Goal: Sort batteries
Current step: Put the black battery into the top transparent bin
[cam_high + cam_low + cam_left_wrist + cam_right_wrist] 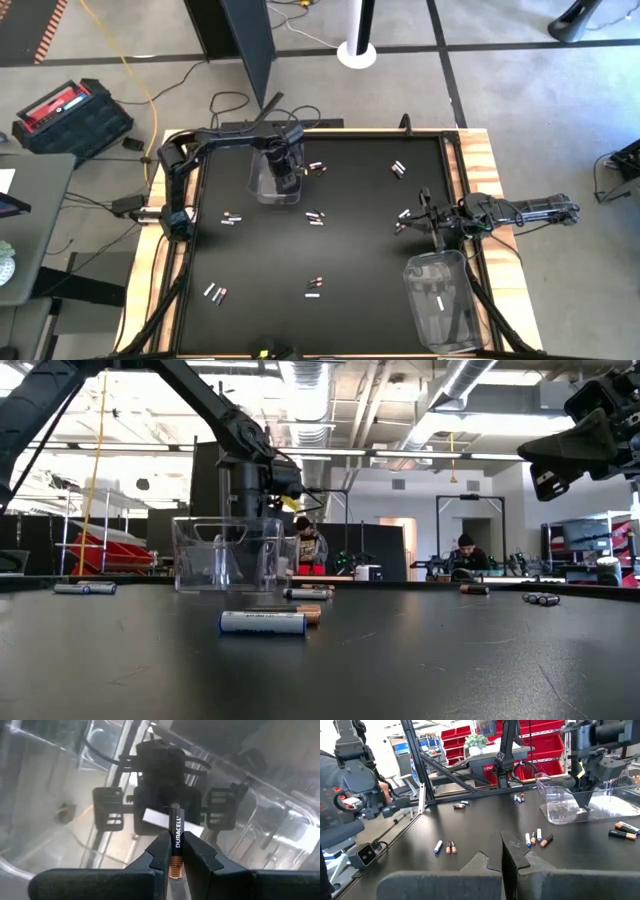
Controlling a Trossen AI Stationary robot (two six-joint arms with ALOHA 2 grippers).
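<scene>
My left gripper [287, 165] hangs over a clear bin [275, 178] at the table's far left-centre and is shut on a dark battery with a copper end [176, 840]. The bin also shows in the low view [228, 553]. My right gripper [424, 208] is shut and empty above the right side of the table, beside two loose batteries [402, 220]. In its wrist view the gripper [504, 857] looks across the mat. Other batteries lie flat on the black mat in small groups [315, 216], [215, 293], [315, 287], [399, 170]. My left gripper pinches the dark battery between its two fingers [160, 854]. The battery lies along the fingers, its copper end [175, 868] back between them and its dark end [176, 814] sticking out past the tips. The fingers point down into the bin. The battery is clear of the bin's floor.
A second clear bin [440, 300] stands at the near right with a white strip in it. A white battery [262, 622] lies near the table's front in the low view. Wooden rails edge the mat. People sit in the room beyond the table.
</scene>
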